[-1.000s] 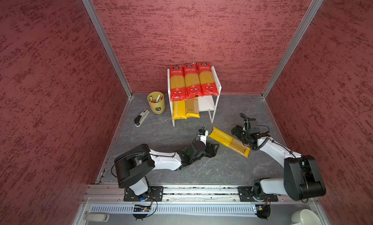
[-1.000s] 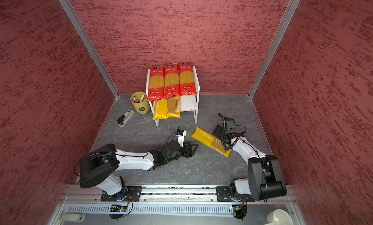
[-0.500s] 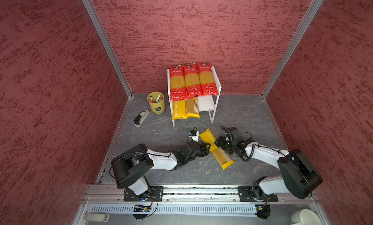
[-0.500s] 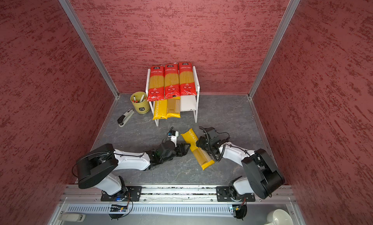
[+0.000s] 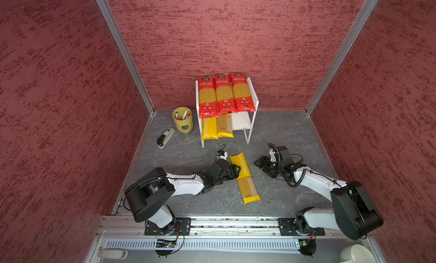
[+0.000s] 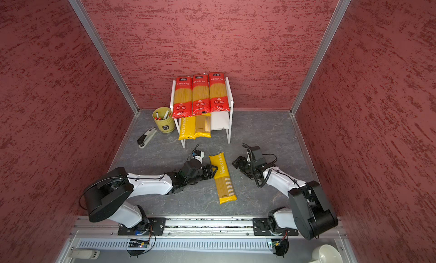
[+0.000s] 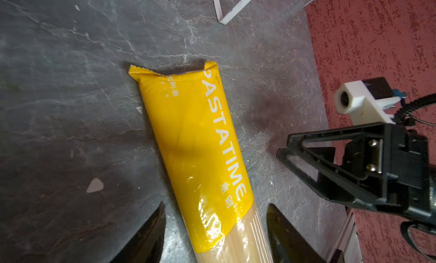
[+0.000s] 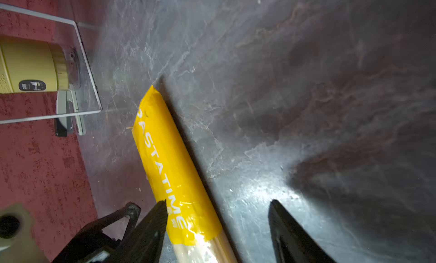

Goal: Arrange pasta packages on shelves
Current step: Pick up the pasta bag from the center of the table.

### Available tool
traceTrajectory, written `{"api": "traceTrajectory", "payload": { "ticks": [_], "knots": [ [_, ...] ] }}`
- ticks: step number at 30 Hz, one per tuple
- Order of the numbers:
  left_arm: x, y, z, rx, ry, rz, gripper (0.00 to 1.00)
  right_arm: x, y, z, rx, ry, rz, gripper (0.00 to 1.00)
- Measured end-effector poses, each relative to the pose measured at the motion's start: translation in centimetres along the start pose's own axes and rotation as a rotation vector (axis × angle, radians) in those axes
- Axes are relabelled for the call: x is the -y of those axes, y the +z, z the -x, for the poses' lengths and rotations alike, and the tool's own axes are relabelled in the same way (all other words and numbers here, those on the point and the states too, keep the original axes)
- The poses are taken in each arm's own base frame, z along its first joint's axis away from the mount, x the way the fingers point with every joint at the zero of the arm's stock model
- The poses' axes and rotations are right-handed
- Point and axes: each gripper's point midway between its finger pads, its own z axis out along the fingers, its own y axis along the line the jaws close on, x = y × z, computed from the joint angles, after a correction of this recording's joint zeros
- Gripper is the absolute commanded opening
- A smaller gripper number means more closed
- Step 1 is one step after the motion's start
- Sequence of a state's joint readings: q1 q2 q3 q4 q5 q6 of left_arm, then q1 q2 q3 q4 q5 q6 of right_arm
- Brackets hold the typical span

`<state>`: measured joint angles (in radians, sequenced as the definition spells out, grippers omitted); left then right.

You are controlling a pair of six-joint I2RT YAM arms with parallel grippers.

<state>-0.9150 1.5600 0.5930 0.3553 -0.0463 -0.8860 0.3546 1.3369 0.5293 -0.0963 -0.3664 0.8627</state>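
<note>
1. My left arm [image 5: 184,182] stretches low; left gripper [image 5: 236,171] straddles the bag [image 5: 245,181], jaws apart, no squeeze.
2. Right gripper [image 5: 259,165] hangs beside it, jaws spread too.
3. Bag's flat on the floor [image 5: 188,155] near the rack [image 5: 254,101].

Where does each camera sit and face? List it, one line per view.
Top views: high above the front, looking down at the shelf, left arm and right arm.
Left wrist: on the left arm, looking past the left claw at the loose yellow bag.
Right wrist: on the right arm, looking past the right claw across the floor.
Shared: all show that bag.
</note>
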Motion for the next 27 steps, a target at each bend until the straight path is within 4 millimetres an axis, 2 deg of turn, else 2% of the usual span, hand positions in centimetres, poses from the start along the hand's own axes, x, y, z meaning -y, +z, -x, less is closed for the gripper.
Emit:
{"api": "traceTrajectory", "payload": {
  "ticks": [3,10,14,17,19,27],
  "knots": [
    [0.0,0.6,-0.8,-0.032,-0.004,-0.003,0.61,0.7,0.7,-1.6,-0.055,0.01,0.032,0.62],
    [-0.7,1.9,-3.0,-0.105,-0.038,0.012,0.42,-1.3,2.4,-2.5,-0.129,-0.03,0.154,0.54],
    [-1.2,2.1,-3.3,-0.112,-0.073,0.025,0.33,-2.4,3.3,-3.5,-0.172,-0.076,0.213,0.48],
    [-1.5,2.1,-3.2,-0.109,-0.093,0.03,0.29,-3.2,3.9,-4.2,-0.192,-0.107,0.248,0.4],
    [-1.8,2.1,-3.2,-0.107,-0.105,0.037,0.25,-3.5,4.2,-4.4,-0.195,-0.114,0.26,0.32],
    [-2.3,1.2,-2.8,-0.089,-0.116,0.031,0.25,-4.3,4.0,-4.5,-0.179,-0.131,0.312,0.11]
  ]
}}
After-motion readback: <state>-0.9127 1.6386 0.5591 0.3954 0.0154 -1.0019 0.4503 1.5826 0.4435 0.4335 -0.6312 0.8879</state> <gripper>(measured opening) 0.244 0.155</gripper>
